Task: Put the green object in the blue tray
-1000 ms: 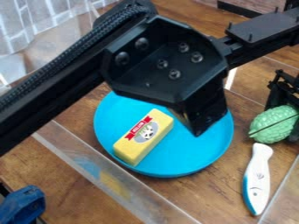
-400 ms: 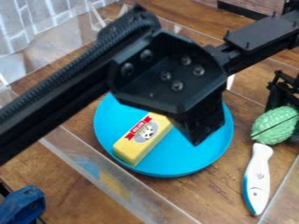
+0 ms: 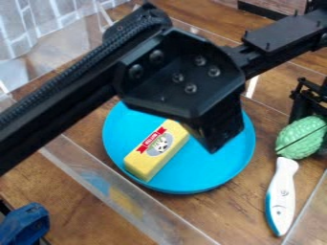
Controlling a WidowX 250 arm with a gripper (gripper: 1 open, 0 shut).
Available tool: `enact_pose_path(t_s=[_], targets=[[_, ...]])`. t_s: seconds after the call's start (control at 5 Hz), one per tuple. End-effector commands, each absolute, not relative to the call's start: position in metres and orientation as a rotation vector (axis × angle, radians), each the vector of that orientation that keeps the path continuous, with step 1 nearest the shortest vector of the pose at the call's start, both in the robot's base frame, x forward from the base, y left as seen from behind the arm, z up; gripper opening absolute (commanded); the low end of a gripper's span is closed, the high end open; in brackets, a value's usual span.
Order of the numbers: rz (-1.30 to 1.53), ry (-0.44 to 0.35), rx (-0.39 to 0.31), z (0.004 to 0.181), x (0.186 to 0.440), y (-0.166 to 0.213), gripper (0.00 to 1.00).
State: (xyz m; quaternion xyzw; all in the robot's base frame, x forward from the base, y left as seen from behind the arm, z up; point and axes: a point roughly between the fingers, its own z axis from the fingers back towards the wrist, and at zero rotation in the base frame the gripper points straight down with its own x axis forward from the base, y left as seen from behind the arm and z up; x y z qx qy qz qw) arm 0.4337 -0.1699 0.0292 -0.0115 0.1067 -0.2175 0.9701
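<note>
The green object (image 3: 303, 135), a pale-green ridged oval, lies on the wooden table at the right edge of the view, right of the blue tray (image 3: 211, 174). A yellow block (image 3: 156, 148) with a label rests on the tray. My arm's elbow joint hangs over the tray, its black body covering the tray's far side. The dark fingers (image 3: 225, 122) are at the right edge of the view. The gripper stands right at the green object.
A white-and-blue fish-shaped item (image 3: 280, 194) lies on the table at the lower right. My black gripper is just behind the green object. A blue plastic clamp (image 3: 21, 228) sits in the bottom left corner. The arm's black cable (image 3: 76, 77) crosses the upper left.
The arm has swung a little to the left and lower over the tray. The green object has shifted slightly; the yellow block and tray have not moved.
</note>
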Motion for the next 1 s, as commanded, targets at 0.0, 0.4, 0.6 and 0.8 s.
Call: enact_pose_path(t_s=[0.0, 0.4, 0.6, 0.8], targets=[[-0.432, 0.141, -0.043, 0.067, 0.439, -0.167, 0.00], [-0.423, 0.145, -0.055, 0.072, 0.438, -0.165, 0.00], [-0.418, 0.146, -0.061, 0.075, 0.437, -0.164, 0.00], [-0.413, 0.148, -0.067, 0.077, 0.436, -0.163, 0.00]])
